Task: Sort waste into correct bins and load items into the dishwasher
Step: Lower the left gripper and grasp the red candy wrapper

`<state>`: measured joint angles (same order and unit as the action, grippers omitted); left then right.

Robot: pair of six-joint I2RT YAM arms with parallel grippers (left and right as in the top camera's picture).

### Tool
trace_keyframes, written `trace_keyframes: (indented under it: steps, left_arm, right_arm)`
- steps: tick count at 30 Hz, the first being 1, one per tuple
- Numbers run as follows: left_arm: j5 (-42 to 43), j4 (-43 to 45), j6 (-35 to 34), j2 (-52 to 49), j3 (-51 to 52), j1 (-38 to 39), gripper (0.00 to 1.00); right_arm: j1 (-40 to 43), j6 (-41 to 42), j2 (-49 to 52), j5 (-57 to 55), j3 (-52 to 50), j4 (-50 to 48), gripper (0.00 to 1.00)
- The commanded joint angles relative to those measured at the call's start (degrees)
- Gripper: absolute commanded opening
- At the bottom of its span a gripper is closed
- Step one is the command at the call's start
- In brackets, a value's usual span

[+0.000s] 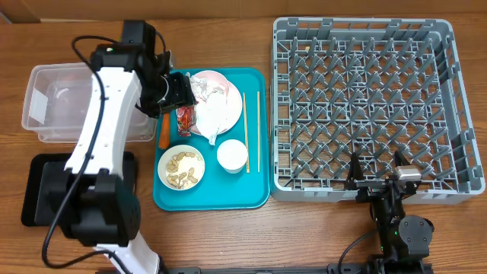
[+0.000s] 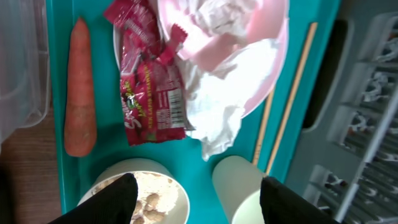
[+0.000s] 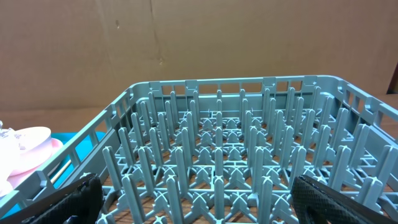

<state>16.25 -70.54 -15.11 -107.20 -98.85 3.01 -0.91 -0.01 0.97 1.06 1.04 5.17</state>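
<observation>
Waste sorting seems in hand: left gripper (image 2: 198, 200), jaws apart and empty, hangs near the wrapper (image 2: 149, 93) at upper left. Next, probably lower and pinch it. Right gripper (image 3: 196, 199) spread wide, empty.

A teal serving tray (image 1: 221, 194) lies on the wooden table (image 1: 304, 236), cardboard wall (image 3: 186, 37) behind.

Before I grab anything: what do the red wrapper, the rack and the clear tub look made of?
The red wrapper looks like thin glossy plastic film, probably; it creases and glints. The rack looks like moulded grey plastic, matte, with uniform pegs and lattice walls. The clear tub is likely rigid plastic; you can see through its walls.
</observation>
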Motion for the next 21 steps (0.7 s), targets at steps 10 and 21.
trace_keyframes:
  steps: [10,21]
  left_arm:
    - [-20.1,-0.8,-6.9,-6.9,-1.0,8.9,0.66]
    - [-25.5,-0.6,-6.8,-13.3,-0.8,9.7,0.66]
  right_arm:
    - [-0.4,-0.2,-0.1,-0.5,-0.6,-0.3,1.0]
    - [-0.4,-0.2,-0.1,-0.5,-0.6,-0.3,1.0]
